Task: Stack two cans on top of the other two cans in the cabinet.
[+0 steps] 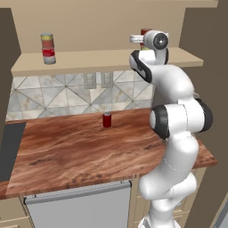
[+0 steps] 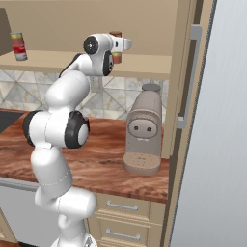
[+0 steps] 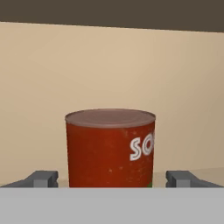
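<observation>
**Pincer backing away from the orange-red can, up in the cabinet**

So the arm is reaching way up to the cabinet [image 1: 107, 60] shelf, and in the hand view the pincer [image 3: 112, 179] is sitting spread wide with the orange-red can [image 3: 110, 148] right in the gap between its two grey tips. Neither tip is looking like it's touching the can, there's tan shelf showing on both sides. My guess is it's being held level and square-on like that so the fingers can slide back off the body of the can, which makes sense for something that's just been set on top of another can and let go.

The can itself: squat, rusty orange-red label with a bit of mottling, flat dull brownish lid with a raised rim, white letters reading "SO" running off round its right side, and a tiny bit of green peeking out at the bottom edge. It's standing upright on top of another can on the shelf with the plain tan back panel behind it. In the base views it's mostly hiding behind the wrist, just a sliver of red showing [image 1: 145, 32].

Way over at the left end of the shelf a stacked pair of cans [image 1: 47, 48] is already standing, yellow-ish one over a red one with a white band, so I'm reading the stacking as done.

Down on the worktop [image 1: 67, 151] the small crimson can [image 1: 107, 120] is just sitting there alone, and a coffee machine [image 2: 143, 132] is parked off to the right
</observation>
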Tool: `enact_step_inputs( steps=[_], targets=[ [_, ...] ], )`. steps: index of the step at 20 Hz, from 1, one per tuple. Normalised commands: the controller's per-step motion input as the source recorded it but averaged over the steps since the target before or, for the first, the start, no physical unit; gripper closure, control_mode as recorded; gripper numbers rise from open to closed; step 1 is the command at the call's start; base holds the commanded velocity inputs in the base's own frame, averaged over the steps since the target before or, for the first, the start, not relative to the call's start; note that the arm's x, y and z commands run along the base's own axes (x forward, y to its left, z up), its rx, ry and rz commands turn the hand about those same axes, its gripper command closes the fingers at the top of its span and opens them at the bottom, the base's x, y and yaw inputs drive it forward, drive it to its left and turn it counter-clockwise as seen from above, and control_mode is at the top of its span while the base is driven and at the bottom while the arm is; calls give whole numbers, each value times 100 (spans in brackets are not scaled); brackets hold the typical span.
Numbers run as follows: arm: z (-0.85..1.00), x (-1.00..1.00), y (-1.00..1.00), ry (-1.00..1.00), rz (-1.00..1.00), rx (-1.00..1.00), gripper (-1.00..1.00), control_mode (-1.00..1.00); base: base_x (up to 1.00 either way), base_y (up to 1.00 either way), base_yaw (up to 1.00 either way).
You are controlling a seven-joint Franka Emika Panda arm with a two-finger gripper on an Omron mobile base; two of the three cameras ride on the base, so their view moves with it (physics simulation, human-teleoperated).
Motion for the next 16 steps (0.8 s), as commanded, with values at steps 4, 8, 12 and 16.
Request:
enact_step_inputs(
  steps=[4, 8, 12, 16],
  targets=[
    [-6, -24, 8, 0, 0, 0, -100, -100, 0, 0, 0],
    [-4, -28, 13, 0, 0, 0, -100, -100, 0, 0, 0],
    [0, -45, 15, 1, -6, 0, -100, -100, 0, 0, 0],
    [4, -55, 20, 8, -14, 0, -100, -100, 0, 0, 0]
  ],
)
